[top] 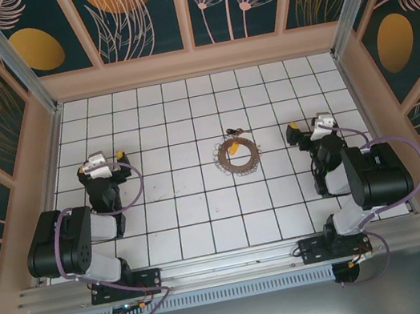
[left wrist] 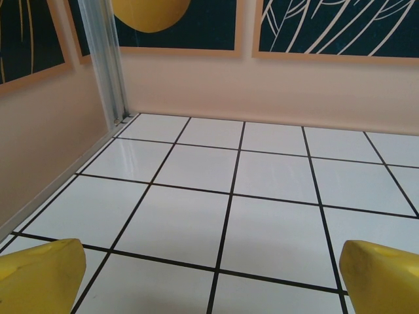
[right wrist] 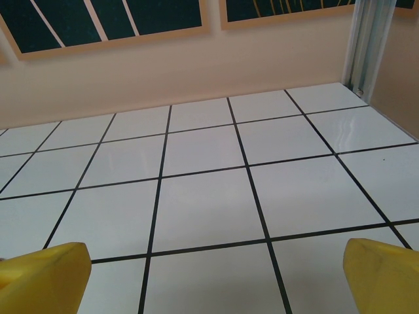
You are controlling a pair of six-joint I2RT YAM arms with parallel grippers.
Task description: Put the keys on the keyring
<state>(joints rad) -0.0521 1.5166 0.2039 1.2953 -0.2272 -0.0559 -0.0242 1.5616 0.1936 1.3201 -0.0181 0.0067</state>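
The keys point(top: 222, 160) lie as a small dark bunch at the back edge of a grey-brown fringed wreath on the white tiled floor, mid-table in the top view. A small yellow-orange piece point(top: 234, 130) lies on the back part of the wreath. My left gripper point(top: 101, 161) rests at the left, several tiles from the wreath. My right gripper point(top: 312, 124) rests at the right, nearer to it. In the left wrist view, the gripper point(left wrist: 209, 288) stands open over bare tiles between its yellow fingertips point(left wrist: 40, 275). The right wrist view shows the same of its gripper point(right wrist: 209, 288) and fingertips point(right wrist: 43, 275).
Peach walls point(top: 193, 62) with dark floral panels close the floor on three sides. Aluminium posts point(left wrist: 108, 65) stand in the back corners. Both arm bases point(top: 127, 284) sit on the rail at the near edge.
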